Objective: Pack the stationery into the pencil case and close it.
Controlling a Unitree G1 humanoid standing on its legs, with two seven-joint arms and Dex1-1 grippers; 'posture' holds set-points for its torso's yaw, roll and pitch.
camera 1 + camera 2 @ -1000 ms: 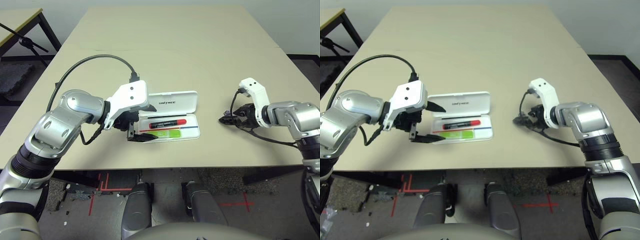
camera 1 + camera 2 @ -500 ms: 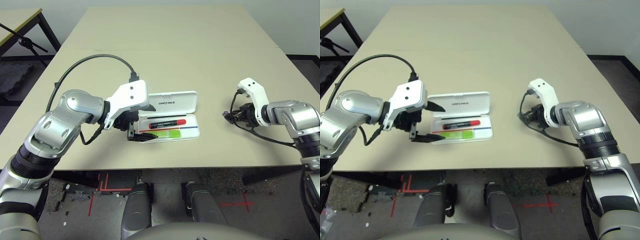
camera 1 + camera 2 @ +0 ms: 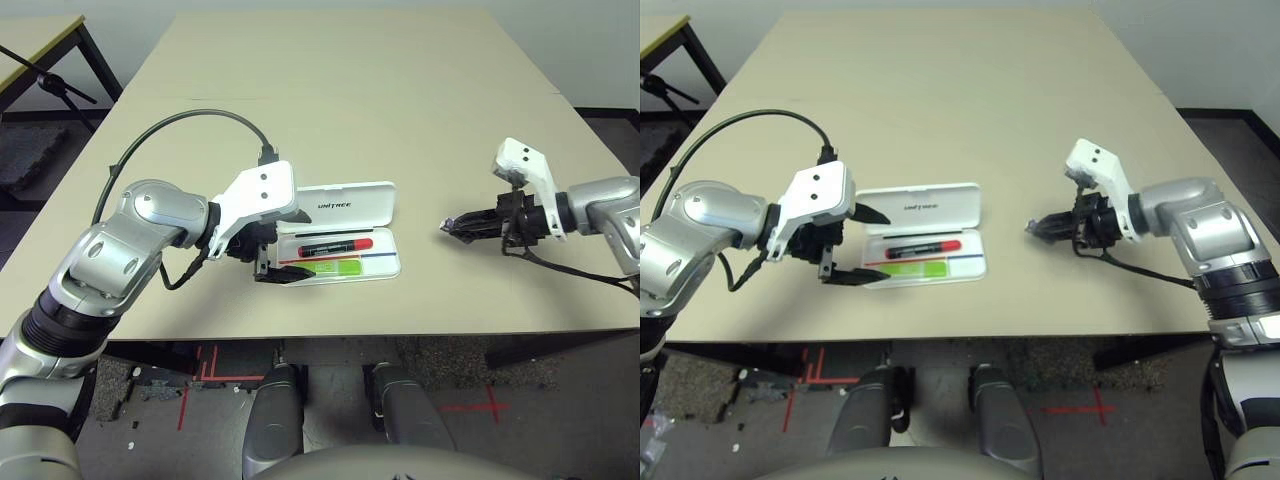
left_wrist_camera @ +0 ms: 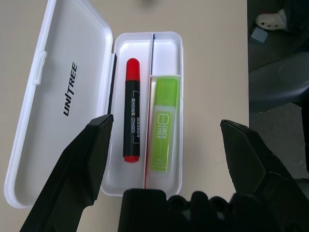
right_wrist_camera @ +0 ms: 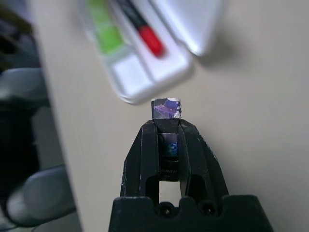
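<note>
Since a second ago your right gripper (image 5: 166,126) has risen off the table (image 3: 330,110) and rolled over, so its fingers now point left toward the pencil case (image 3: 340,240) instead of down at the tabletop. You have those fingers pinched on the tiny dark blue-black block (image 5: 166,108), which sticks out just past the fingertips and hangs clear above the table surface, well apart from the case. Your left gripper (image 4: 166,145) has not shifted: it hovers at the left end of the open case with its two black fingers (image 4: 84,159) spread wide, one over the near edge of the lid (image 4: 58,96), the other beyond the tray's outer rim, holding nothing. Inside the tray (image 4: 166,46) you can see the black marker with red cap (image 4: 132,108) lying lengthwise beside the hinge, and the lime-green and white highlighter (image 4: 162,125) just beside it on the other side of the red-and-blue stripe. The lid lies folded flat open on the table.
</note>
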